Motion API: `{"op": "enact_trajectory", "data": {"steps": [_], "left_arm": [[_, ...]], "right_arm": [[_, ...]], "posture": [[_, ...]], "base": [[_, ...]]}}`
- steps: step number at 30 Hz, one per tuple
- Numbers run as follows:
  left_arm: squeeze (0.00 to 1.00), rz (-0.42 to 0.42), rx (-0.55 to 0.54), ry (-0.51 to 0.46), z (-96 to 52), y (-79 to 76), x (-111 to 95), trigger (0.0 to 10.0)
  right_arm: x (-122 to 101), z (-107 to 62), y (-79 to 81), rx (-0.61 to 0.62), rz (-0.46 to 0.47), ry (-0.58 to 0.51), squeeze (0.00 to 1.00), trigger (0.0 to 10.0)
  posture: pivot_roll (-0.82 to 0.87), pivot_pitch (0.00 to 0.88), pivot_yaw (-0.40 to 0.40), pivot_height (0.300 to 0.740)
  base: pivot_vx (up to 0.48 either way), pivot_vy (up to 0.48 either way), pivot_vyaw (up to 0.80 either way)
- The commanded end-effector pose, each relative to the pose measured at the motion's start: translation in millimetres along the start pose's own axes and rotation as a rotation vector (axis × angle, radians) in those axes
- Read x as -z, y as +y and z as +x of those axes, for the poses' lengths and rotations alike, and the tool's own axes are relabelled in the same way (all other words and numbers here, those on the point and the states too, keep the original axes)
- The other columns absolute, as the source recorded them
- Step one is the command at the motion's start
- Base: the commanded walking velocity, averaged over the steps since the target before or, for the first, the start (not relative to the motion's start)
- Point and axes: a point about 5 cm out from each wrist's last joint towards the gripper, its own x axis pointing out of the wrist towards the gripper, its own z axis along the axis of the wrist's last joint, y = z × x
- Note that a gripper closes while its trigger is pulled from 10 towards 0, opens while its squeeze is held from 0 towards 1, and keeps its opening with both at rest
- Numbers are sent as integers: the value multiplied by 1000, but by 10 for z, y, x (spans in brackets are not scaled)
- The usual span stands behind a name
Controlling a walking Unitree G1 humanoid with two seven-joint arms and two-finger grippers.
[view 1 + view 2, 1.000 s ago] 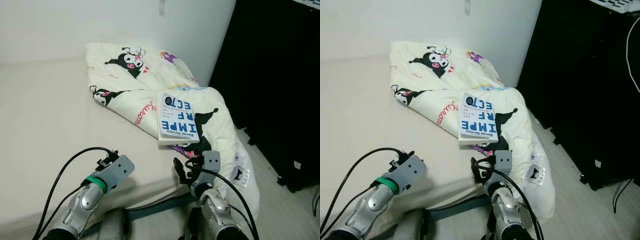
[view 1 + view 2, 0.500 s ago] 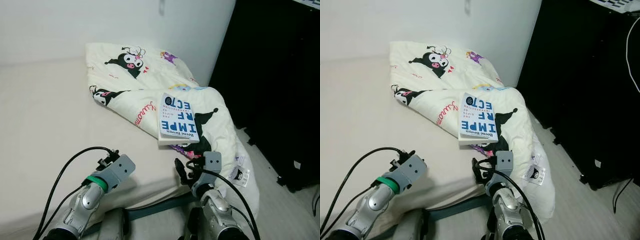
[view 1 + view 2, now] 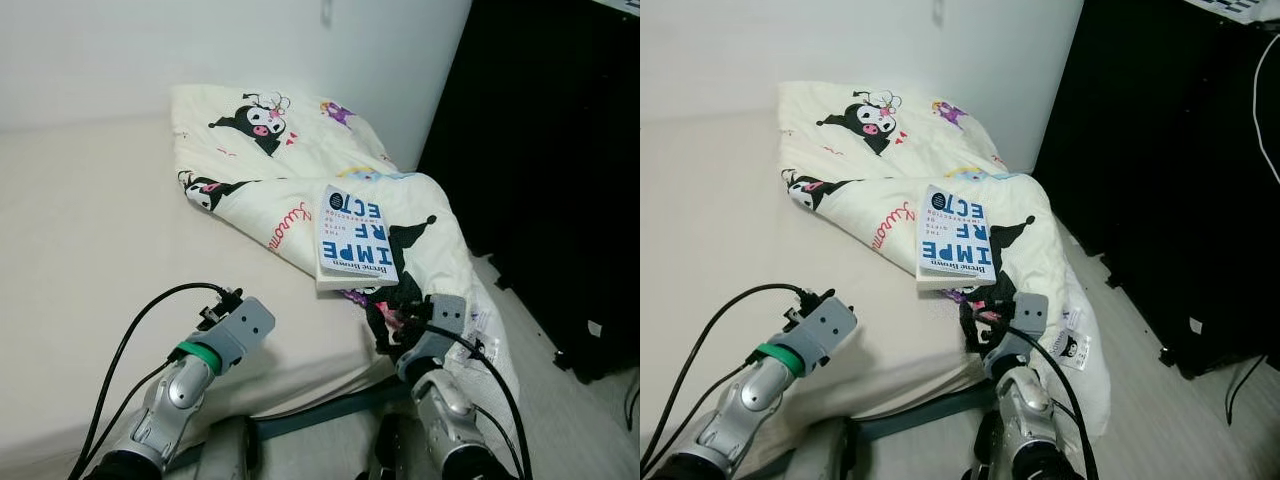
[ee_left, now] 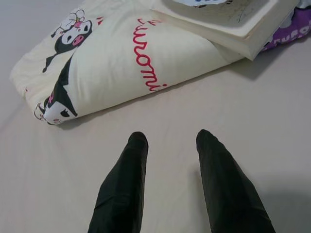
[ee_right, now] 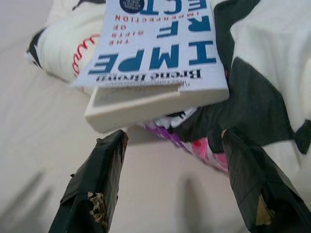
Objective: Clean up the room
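Tidying looks barely begun: book (image 3: 354,240) lies ungrasped on the rumpled blanket (image 3: 290,180), right gripper (image 5: 170,179) spread wide at its six o'clock, left gripper (image 4: 167,141) parted over the bed (image 3: 90,220)

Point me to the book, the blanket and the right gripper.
book (image 3: 354,240), left eye view, middle of its cover.
blanket (image 3: 290,150), left eye view, upper folded part.
right gripper (image 5: 172,177), right wrist view, midway between its open fingertips.

Soft, even indoor light is washing over the pale bed (image 3: 90,220) and wall without glare, leaving the dark furniture (image 3: 560,150) on the robot's right sinking into near black, while faint shadows are pooling under the book (image 5: 155,63) and the right wrist view is blurring up close.
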Motion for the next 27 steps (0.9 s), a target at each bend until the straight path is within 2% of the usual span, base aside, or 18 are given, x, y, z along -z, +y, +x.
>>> {"op": "enact_trajectory", "data": {"steps": [1, 2, 4, 8, 12, 13, 16, 17, 20, 23, 27], "left_arm": [[0, -13, -8, 7, -4, 25, -5, 10000], [0, -20, -17, 1, -5, 38, -27, 10000], [0, -20, -17, 1, -5, 38, -27, 10000], [0, -33, -29, -2, -43, 46, -52, 10000], [0, -30, -20, 2, -66, 39, -46, 10000], [0, -29, -16, 4, -74, 40, -47, 10000], [0, -26, -12, 3, -83, 47, -50, 10000], [0, -21, -5, -2, -100, 60, -67, 10000], [0, -20, -3, -5, -110, 65, -74, 10000], [0, -20, -3, 3, -167, 74, -65, 10000], [0, -19, -2, 11, -198, 70, -57, 10000]], "right_arm": [[-31, 30, -8, 5, 59, -8, 0, 10000], [-84, 66, -32, 18, 106, -26, 0, 10000], [-84, 66, -32, 18, 106, -26, 0, 10000], [-214, 130, -152, 88, 242, -73, 0, 10000], [-243, 136, -224, 124, 262, -74, 0, 10000], [-266, 150, -259, 132, 294, -76, 0, 10000], [-295, 175, -274, 124, 343, -78, 0, 10000], [-341, 246, -214, 50, 383, -60, 0, 10000], [-350, 276, -160, 4, 372, -44, 0, 10000], [-338, 341, 36, -138, 294, 16, 0, 10000], [-323, 359, 97, -168, 271, 39, 0, 10000]], "posture": [[222, 52, -16, 600], [221, 60, -26, 600], [221, 60, -26, 600], [222, 79, -24, 600], [226, 86, -17, 600], [226, 90, -12, 600], [231, 101, -1, 600], [241, 110, 3, 600], [247, 114, 3, 600], [262, 130, 2, 600], [264, 133, 3, 600]], "base": [[0, 0, 0], [0, 0, 0], [0, 0, 0], [0, 0, 0], [0, 0, 0], [0, 0, 0], [0, 0, 0], [0, 0, 0], [0, 0, 0], [0, 0, 0], [0, 0, 0]]}}
